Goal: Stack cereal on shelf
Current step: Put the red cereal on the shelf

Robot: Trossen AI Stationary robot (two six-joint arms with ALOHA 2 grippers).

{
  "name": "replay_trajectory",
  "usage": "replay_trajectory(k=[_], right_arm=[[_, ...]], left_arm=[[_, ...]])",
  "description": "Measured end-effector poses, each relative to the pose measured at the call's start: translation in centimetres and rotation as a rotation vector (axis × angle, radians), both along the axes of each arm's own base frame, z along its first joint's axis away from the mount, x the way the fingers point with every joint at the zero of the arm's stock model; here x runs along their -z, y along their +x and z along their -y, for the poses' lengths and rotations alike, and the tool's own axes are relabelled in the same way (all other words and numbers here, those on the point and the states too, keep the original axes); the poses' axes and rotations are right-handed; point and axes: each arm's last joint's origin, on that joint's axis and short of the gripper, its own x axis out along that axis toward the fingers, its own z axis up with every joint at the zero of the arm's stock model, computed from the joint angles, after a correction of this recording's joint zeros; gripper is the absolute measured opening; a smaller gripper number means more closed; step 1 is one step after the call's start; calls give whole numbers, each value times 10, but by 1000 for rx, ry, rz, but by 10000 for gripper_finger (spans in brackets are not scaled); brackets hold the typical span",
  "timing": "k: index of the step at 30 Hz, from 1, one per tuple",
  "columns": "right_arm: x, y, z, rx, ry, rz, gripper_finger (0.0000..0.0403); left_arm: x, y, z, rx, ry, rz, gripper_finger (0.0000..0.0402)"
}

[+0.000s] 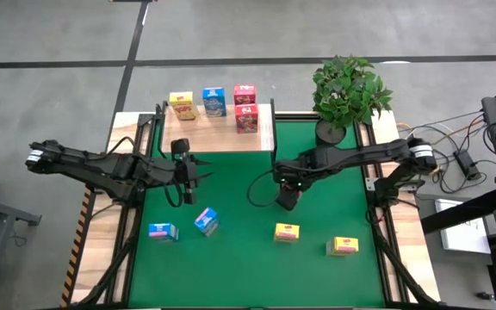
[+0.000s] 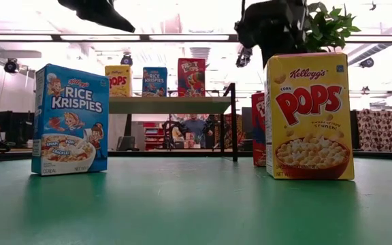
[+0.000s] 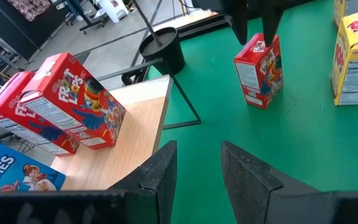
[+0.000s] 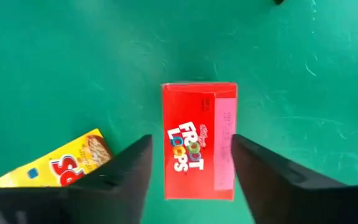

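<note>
The shelf [image 1: 218, 136] carries four cereal boxes: yellow [image 1: 182, 106], blue [image 1: 214, 101], two red [image 1: 245, 108]. Just off its right corner, the right end effector [image 1: 287, 196] hangs with fingers apart above an upright red box [image 4: 199, 140] on the green surface [image 1: 248, 258]. The left end effector [image 1: 182, 176], jaws apart and empty, hovers before the shelf.

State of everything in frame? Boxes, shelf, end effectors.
Right end effector: open, above the red mat box, not gripping.
Left end effector: open, empty.
Red mat box: upright on the mat, not shelved.
Blue mat boxes: on the mat, not shelved.
Yellow mat boxes: on the mat, not shelved.
Shelf: holds four boxes.
Shelf boxes, yellow, blue, two red: placed.
</note>
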Motion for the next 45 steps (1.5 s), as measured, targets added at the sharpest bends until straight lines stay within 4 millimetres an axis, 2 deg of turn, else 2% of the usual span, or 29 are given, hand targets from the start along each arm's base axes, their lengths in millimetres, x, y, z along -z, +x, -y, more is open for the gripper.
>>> replay_trajectory(k=[4,9,23,38,45], right_arm=[[6,3,0,0,-3,-22,260],[7,4,0,0,-10,-26,278],[-1,-3,1,16,-31,-9,260],[21,-5,-11,-34,-35,-16,259],[26,-6,-11,-43,-73,-27,221]], left_arm=[[0,0,0,-2,-4,2,107],[0,0,0,-4,-7,3,107],[0,0,0,-5,-11,5,107],[4,0,0,-6,-8,-10,107],[4,0,0,-6,-8,-11,107]])
